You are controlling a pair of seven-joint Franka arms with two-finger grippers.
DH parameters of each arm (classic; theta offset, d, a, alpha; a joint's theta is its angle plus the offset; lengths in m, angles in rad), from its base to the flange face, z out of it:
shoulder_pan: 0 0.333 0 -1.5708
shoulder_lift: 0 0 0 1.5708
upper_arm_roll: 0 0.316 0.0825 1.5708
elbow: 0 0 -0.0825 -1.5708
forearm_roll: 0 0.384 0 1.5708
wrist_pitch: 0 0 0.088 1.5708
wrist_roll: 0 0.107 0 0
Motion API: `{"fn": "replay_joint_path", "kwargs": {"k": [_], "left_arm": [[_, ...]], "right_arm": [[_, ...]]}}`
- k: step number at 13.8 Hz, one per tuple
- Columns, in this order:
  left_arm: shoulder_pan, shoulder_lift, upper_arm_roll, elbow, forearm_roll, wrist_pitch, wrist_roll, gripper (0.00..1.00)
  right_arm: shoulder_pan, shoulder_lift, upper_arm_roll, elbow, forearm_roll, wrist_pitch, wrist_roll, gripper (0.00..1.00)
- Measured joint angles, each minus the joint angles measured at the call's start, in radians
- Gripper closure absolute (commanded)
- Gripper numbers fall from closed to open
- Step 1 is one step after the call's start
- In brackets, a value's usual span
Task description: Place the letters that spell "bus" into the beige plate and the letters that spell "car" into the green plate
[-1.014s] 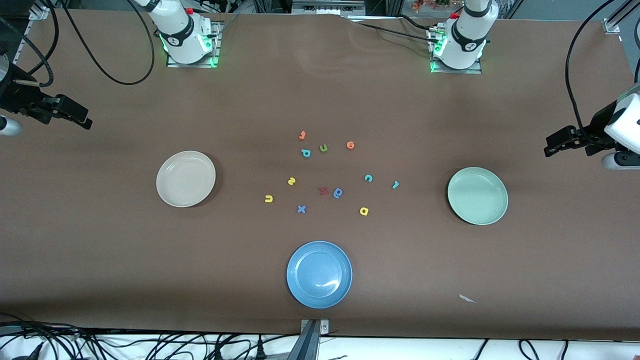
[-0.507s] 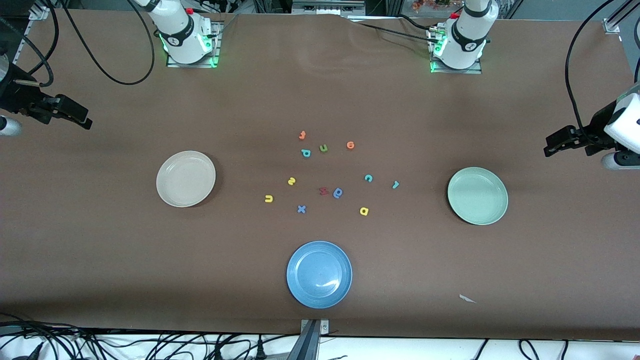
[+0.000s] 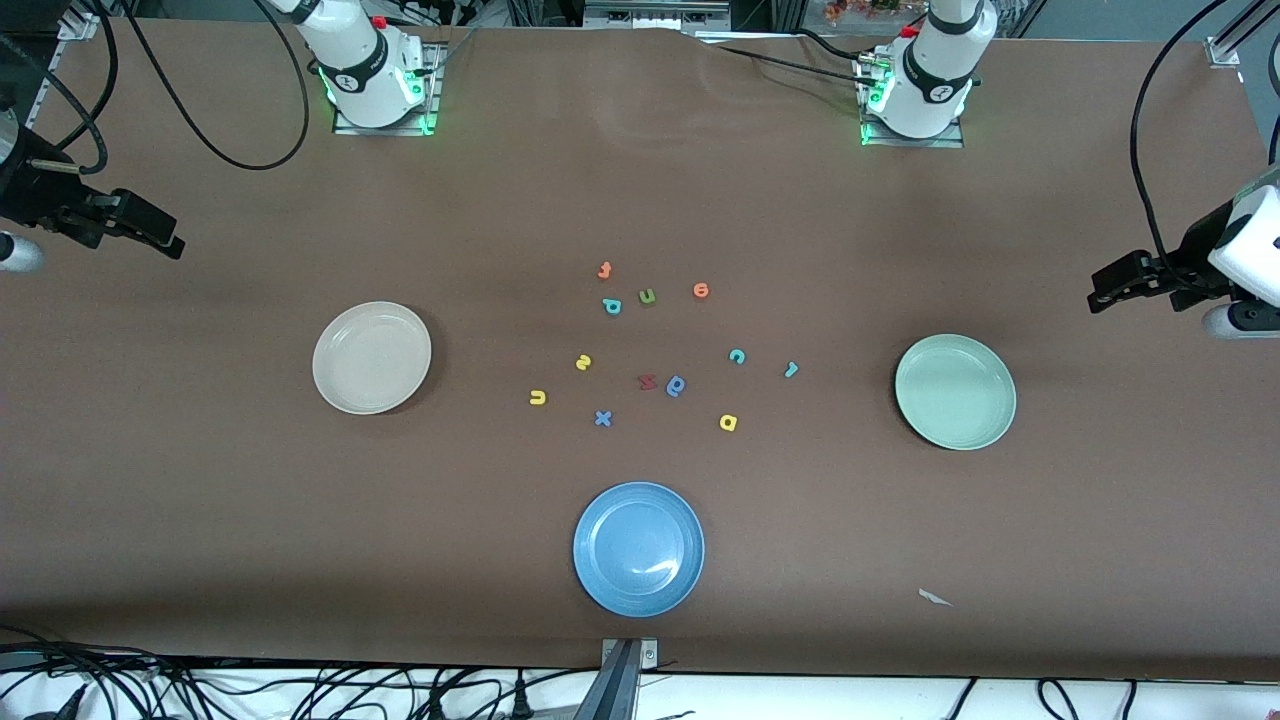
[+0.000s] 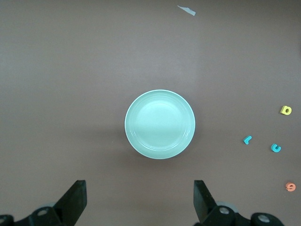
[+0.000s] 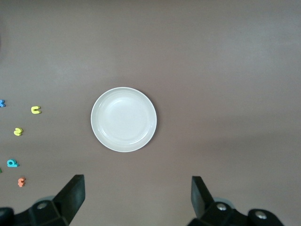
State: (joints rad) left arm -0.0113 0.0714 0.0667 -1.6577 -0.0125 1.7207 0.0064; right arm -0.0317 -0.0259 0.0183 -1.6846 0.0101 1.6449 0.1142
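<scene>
Wrist views: left claw [image 4: 139, 202], right claw [image 5: 137, 200] wide, empty

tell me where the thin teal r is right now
In the front view the thin teal r lies on the brown table toward the left arm's end, between the teal c and the round pale green plate.

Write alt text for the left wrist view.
An empty green plate sits on the brown table, seen from above, with the left gripper open over bare table beside it. A yellow a, teal r, teal c and an orange letter lie off to one edge.
</scene>
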Motion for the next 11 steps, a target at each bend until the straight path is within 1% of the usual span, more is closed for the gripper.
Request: {"fn": "replay_joint_path", "kwargs": {"k": [3,5,7,9,11], "left_arm": [[-0.001,0.000,0.000,0.000,0.000,-0.001,0.000,0.00],[-0.007,0.002,-0.004,-0.001,0.000,-0.001,0.000,0.00],[-0.020,0.015,-0.023,-0.012,0.000,0.004,-0.006,0.00],[-0.031,0.049,-0.071,-0.021,0.000,0.033,-0.069,0.00],[-0.039,0.097,-0.138,-0.025,0.000,0.083,-0.167,0.00]], "right_arm": [[0.031,0.044,0.008,-0.005,0.000,-0.004,0.000,0.00],[0.097,0.098,0.013,-0.005,0.001,0.012,0.001,0.00],[0.170,0.160,0.017,-0.006,0.002,0.044,0.019,0.00],[0.245,0.227,0.019,-0.006,0.002,0.112,0.103,0.00],[0.321,0.297,0.021,-0.005,0.002,0.206,0.218,0.00]]}}
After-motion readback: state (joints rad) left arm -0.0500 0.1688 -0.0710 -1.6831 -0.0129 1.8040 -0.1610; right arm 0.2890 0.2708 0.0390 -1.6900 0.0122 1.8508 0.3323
